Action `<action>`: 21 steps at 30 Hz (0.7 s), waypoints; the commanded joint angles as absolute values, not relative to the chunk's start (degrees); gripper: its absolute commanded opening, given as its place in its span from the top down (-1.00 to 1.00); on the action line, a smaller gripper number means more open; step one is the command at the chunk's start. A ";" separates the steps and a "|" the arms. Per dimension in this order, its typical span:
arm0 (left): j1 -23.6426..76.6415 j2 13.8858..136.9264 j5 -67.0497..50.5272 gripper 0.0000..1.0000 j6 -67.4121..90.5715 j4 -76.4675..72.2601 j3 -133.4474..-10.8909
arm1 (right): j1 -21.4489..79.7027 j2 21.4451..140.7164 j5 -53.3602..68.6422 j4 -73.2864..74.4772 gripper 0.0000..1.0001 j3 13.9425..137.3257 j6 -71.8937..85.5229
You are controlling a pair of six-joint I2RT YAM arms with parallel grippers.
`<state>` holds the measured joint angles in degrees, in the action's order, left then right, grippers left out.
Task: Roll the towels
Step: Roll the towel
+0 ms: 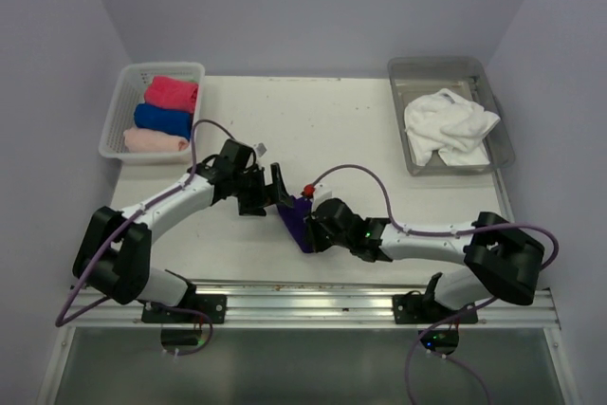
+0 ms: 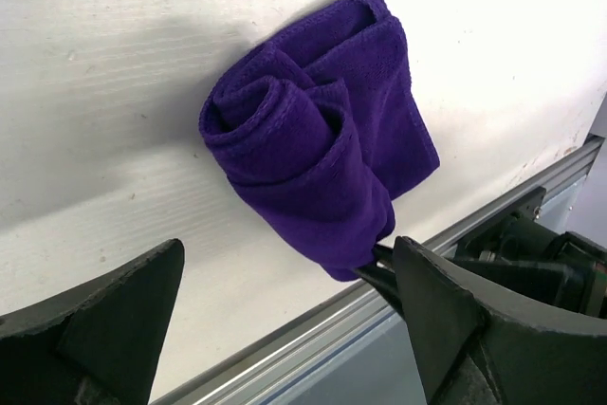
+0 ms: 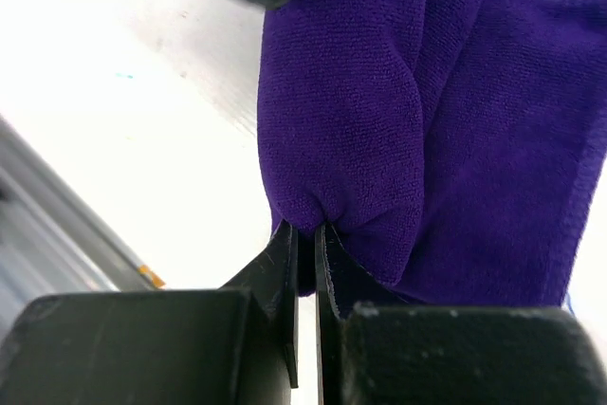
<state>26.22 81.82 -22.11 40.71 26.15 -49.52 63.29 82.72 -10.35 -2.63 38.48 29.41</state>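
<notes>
Left gripper (image 1: pixel 268 190), seen from above at centre frame, stands wide open just beside the purple towel (image 1: pixel 294 222). The right gripper (image 1: pixel 311 228) is closed on that towel's edge, low on the table (image 1: pixel 313 120). Three rolled towels (image 1: pixel 163 119) lie in the basket (image 1: pixel 119 130) at upper left, and a white towel (image 1: pixel 448 125) lies loose in the tray (image 1: pixel 498 139) at upper right. From the left wrist, the open fingers (image 2: pixel 104 329) fill the bottom corners with nothing between them, and the purple towel sits mid-frame, loosely rolled, its spiral end towards the camera and its lower tip pinched. From the right wrist, the jaws are shut on a small fold at the roll's bottom. The roll looks slack, so I judge that it needs a firm, low pinch, with the left gripper catching the free flap so the layers do not spring apart.
</notes>
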 commanded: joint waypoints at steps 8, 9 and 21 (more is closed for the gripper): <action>27.24 83.23 -28.92 -0.90 41.40 16.62 -45.17 | 50.11 81.56 21.24 -23.71 1.00 27.60 42.09; 27.94 84.10 -28.74 -0.90 41.57 16.26 -45.26 | 49.49 82.43 22.84 -25.04 1.00 27.25 42.80; 30.32 90.88 -28.39 -0.35 43.68 11.25 -44.74 | 44.12 92.02 35.42 -44.13 1.00 22.85 54.05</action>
<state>29.85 90.32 -27.77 42.94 14.87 -45.10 44.27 90.91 31.05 -40.47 23.77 50.76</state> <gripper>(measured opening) 0.732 0.045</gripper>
